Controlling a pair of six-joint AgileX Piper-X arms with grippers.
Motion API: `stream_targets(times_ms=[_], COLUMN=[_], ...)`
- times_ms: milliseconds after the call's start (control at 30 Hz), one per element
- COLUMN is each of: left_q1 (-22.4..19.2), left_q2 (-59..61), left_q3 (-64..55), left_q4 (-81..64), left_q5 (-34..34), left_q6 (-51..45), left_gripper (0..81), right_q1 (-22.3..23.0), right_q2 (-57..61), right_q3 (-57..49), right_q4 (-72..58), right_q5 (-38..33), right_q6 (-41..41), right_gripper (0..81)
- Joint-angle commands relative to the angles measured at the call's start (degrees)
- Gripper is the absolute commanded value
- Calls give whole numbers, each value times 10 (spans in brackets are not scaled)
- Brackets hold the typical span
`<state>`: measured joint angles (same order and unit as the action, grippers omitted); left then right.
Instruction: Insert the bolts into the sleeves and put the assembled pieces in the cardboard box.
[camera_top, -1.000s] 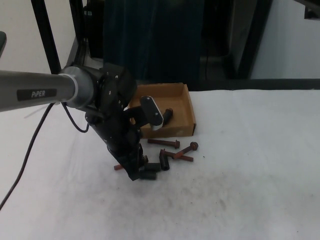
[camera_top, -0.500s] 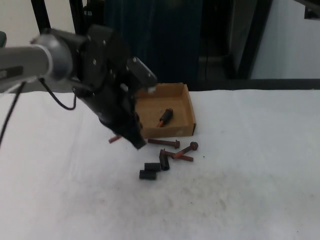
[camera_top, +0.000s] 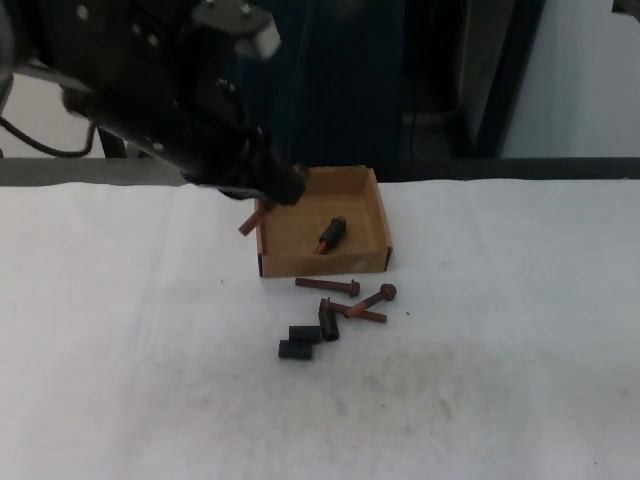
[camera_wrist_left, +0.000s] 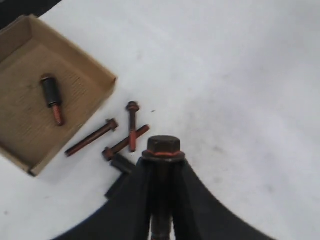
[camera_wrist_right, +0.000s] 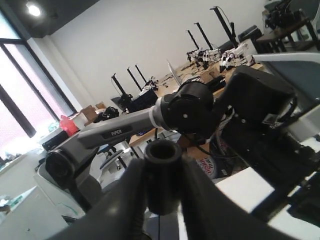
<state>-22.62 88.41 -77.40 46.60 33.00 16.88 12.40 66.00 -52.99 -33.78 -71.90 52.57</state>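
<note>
grips a bolt (camera_wrist_left: 162, 147) in left gripper (camera_wrist_left: 162, 167), a sleeve (camera_wrist_right: 162, 155) in right gripper (camera_wrist_right: 162, 172), unjoined; shows one assembled piece (camera_top: 330, 232) in the cardboard box (camera_top: 320, 265); leaves loose bolts (camera_top: 328, 285) and sleeves (camera_top: 305, 334) at its 6 o'clock.

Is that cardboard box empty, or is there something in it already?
Not empty: the box holds one bolt pushed into a black sleeve, lying on its floor.

Notes: I see the white cloth-covered bench (camera_top: 500, 350) evenly bright, shadows faint beside the reddish-brown metal bolts (camera_top: 328, 285); round ceiling lamp (camera_wrist_right: 34, 9) glares, tall dark-framed windows (camera_wrist_right: 20, 90) washed pale
</note>
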Motion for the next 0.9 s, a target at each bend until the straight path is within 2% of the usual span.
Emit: stream_targets(times_ms=[0, 167, 267, 367, 433, 667, 867], left_q1=[3, 2, 2, 2, 2, 2, 5], left_q2=[-16, -40, -53, -70, -83, -114, -114], left_q3=[-2, -2, -2, -2, -2, -2, 19], left_q4=[3, 33, 45, 52, 56, 64, 111], left_q5=[73, 181, 274, 373, 414, 429, 560], left_q6=[-36, -35, -20, 31, 68, 128, 222], left_gripper=[8, 8, 8, 8, 8, 8, 8], right_q1=[0, 2, 12, 31, 46, 78, 80], right_q2=[-6, -6, -6, -6, -6, -3, -3], right_q3=[-1, -1, -1, -1, -1, -1, -1], right_q4=[-3, -3, -3, -3, -3, -3, -3], right_q5=[13, 17, 17, 24, 36, 74, 99], right_q6=[-38, -69, -95, -131, -154, -200, -191], right_gripper=[2, 2, 2, 2, 2, 2, 2])
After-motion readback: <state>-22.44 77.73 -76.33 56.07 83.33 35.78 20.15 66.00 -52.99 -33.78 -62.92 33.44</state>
